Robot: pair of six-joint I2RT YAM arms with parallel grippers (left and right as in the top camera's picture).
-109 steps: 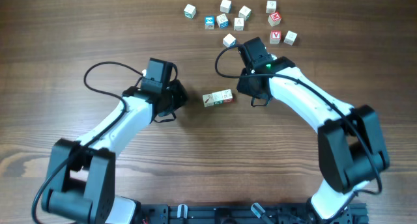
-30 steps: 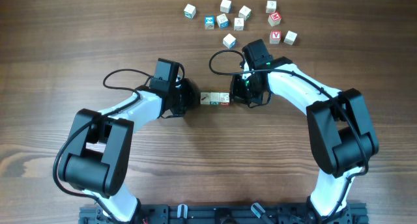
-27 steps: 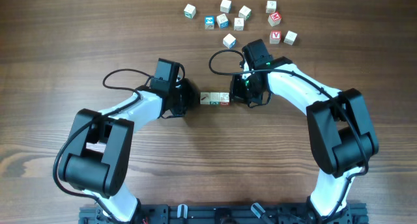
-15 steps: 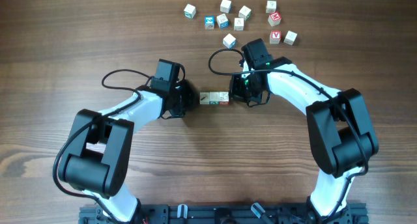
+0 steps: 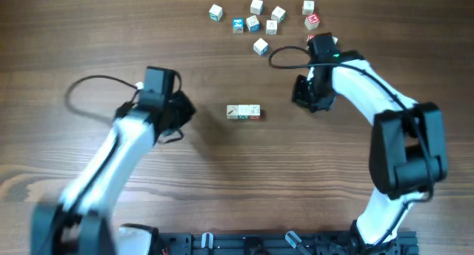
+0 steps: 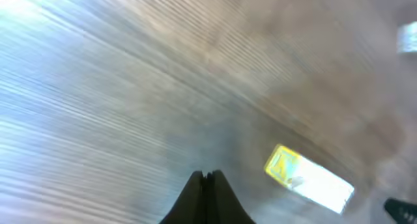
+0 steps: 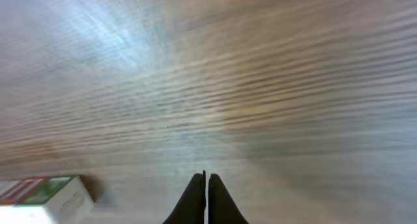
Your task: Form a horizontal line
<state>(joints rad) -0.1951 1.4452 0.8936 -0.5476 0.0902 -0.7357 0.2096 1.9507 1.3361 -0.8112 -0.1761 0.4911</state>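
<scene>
left wrist view is showing the left gripper with its two dark fingers pressed together, only a thin line between them, and it is holding nothing. the fingertips are pointing over bare wood of the tabletop. to the right of them, near but not touching, the horizontal line is appearing as a pale, blurred bar, lying at a slant in this picture.

right wrist view is showing the right gripper in the same way: fingers closed against each other, nothing between them. at the lower left corner one end of the horizontal line is coming into the picture, with a green and a red mark on its side, well apart from the fingertips.

overhead view is showing the horizontal line lying near the middle of the tabletop, three small pale cubes touching edge to edge, running left to right and nearly level. the left gripper is standing to the left of it, the right gripper to the right and a little farther back. both are apart from it, with bare wood between. the loose cubes are lying scattered toward the far edge, well apart from the horizontal line; the nearest ones are just beside the right arm. the left arm is looking blurred.
</scene>
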